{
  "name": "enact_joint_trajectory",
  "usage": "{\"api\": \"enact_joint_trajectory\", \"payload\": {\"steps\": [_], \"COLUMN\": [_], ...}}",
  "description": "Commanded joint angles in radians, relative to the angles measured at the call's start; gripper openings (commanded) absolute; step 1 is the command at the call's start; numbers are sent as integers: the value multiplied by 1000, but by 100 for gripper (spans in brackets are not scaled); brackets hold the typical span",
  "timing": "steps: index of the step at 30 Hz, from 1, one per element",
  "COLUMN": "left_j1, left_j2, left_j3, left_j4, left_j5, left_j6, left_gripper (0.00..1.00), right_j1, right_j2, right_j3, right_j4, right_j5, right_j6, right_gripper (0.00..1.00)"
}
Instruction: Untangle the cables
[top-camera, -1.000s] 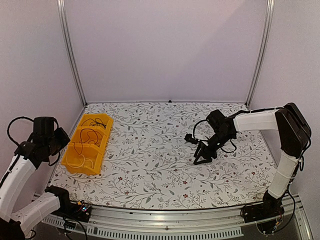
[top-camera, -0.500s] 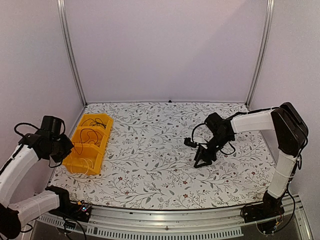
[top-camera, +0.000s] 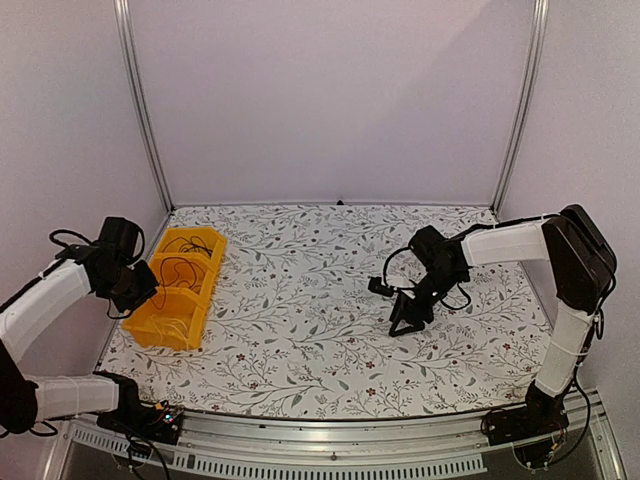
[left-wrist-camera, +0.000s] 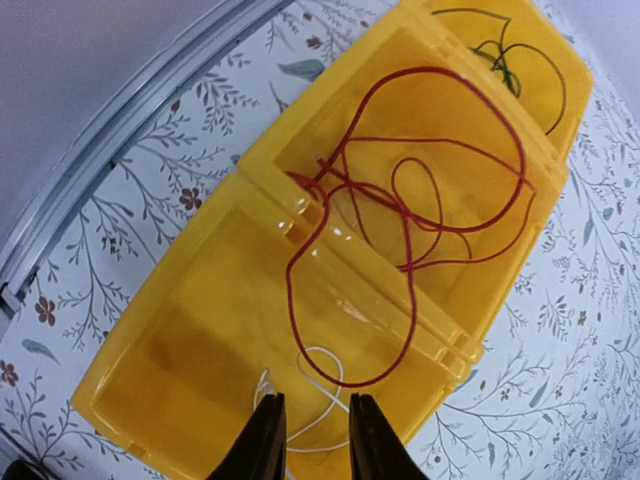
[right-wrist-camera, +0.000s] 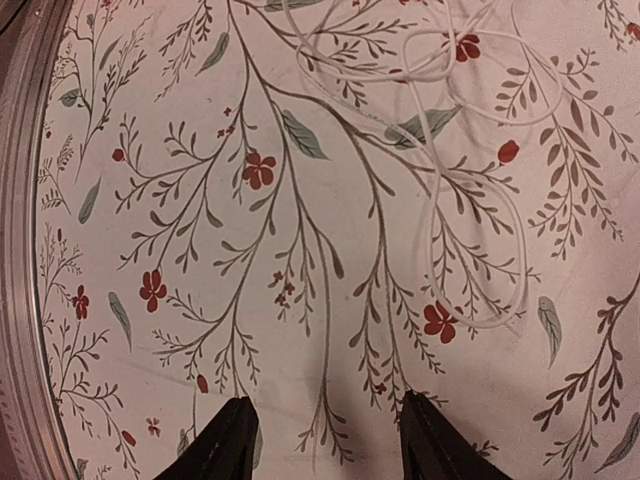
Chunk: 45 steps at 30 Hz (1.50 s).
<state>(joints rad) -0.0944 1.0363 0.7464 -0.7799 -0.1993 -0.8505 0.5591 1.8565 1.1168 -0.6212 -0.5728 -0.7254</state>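
One strand at a time: reach the right gripper (right-wrist-camera: 325, 440) forward to the white cable (right-wrist-camera: 524, 270) looped on the table (right-wrist-camera: 200, 300) just ahead, pinch a single outer loop, lift slowly, stop if crossings tighten. Jaws there wide apart, empty. Left gripper (left-wrist-camera: 308, 440) over the yellow bin's (left-wrist-camera: 180, 400) nearest compartment, fingers slightly parted, gripping nothing. Thin, limp wires: red cable (left-wrist-camera: 290, 285) coiled mid-bin, draped across a divider; second white cable (left-wrist-camera: 338, 378) below the left fingers; dark cable (left-wrist-camera: 520, 75) at the far end.

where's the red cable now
In the left wrist view the red cable lies in the middle compartment of the yellow bin, one loop draped over the divider toward the left gripper.
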Motion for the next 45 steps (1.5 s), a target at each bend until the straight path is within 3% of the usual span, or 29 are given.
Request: {"api": "enact_joint_trajectory", "payload": {"steps": [1, 9, 17, 21, 24, 35, 45], "left_j1": [-8, -22, -64, -65, -68, -77, -60], "left_j2": [-11, 64, 202, 234, 237, 306, 442], "left_j3": [118, 82, 50, 48, 64, 270, 222], "left_j4": [-30, 57, 71, 85, 88, 117, 238], "left_j5": [-2, 134, 54, 8, -16, -66, -28], "left_j6": [57, 123, 172, 186, 200, 313, 311], "left_gripper": [30, 33, 31, 20, 0, 0, 0], "right_j1": [5, 7, 7, 8, 7, 7, 7], "right_j2": [19, 39, 41, 44, 43, 58, 59], "right_j3": [-5, 4, 4, 2, 3, 2, -2], "right_j4": [-10, -20, -21, -23, -23, -23, -23], "right_j5": [8, 8, 14, 16, 19, 34, 51], "right_j6": [-16, -16, -16, -14, -14, -16, -13], "right_gripper": [53, 53, 53, 53, 53, 52, 52]}}
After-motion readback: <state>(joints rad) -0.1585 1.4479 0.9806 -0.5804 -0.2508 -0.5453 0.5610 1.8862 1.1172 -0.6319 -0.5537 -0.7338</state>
